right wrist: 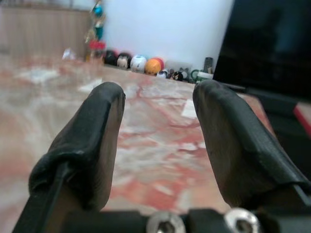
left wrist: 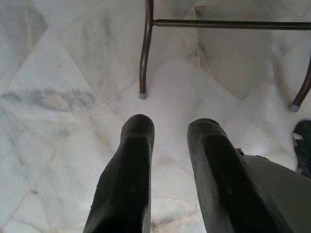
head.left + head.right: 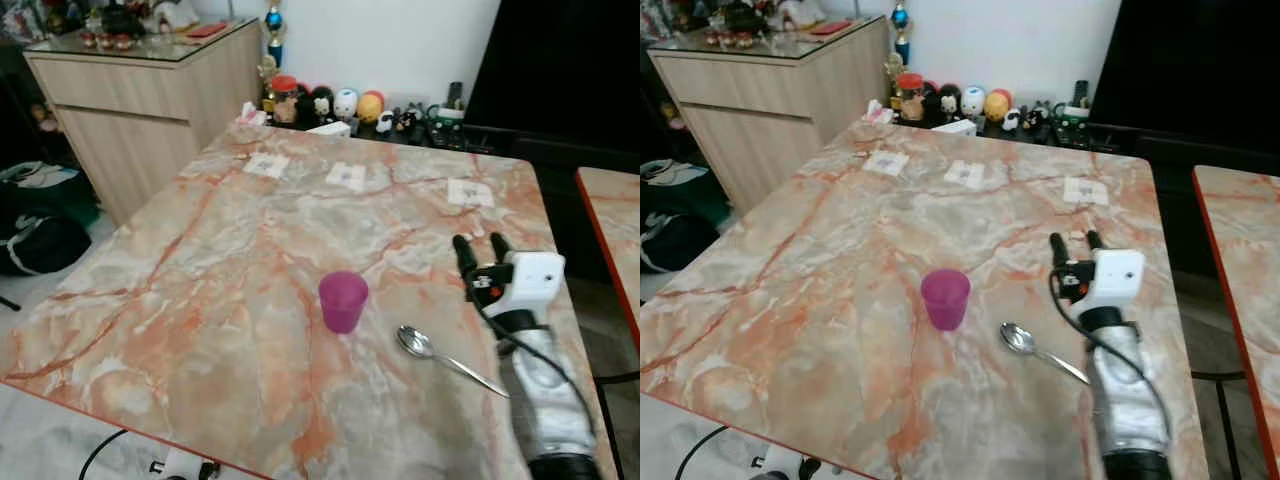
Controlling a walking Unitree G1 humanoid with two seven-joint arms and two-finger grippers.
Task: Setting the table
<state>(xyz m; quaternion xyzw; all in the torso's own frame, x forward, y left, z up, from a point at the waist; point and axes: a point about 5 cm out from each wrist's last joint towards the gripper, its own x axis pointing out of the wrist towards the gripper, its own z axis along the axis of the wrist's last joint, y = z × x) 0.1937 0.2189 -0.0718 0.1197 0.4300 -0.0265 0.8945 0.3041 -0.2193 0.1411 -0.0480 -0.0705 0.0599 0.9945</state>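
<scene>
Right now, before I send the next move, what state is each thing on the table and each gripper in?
Cup: upright on the table, free, contents not visible.
Spoon: lying flat, bowl toward the cup, apart from it.
Paper squares: three, flat along the far side.
Right gripper: above the table right of the spoon, jaws open, empty.
Left gripper: pointing at the floor, jaws open, empty.

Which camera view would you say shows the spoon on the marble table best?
The left eye view: the spoon lies almost wholly in view beside the purple cup. In the right eye view the right gripper arm covers its handle end. The wrist views look elsewhere.
</scene>
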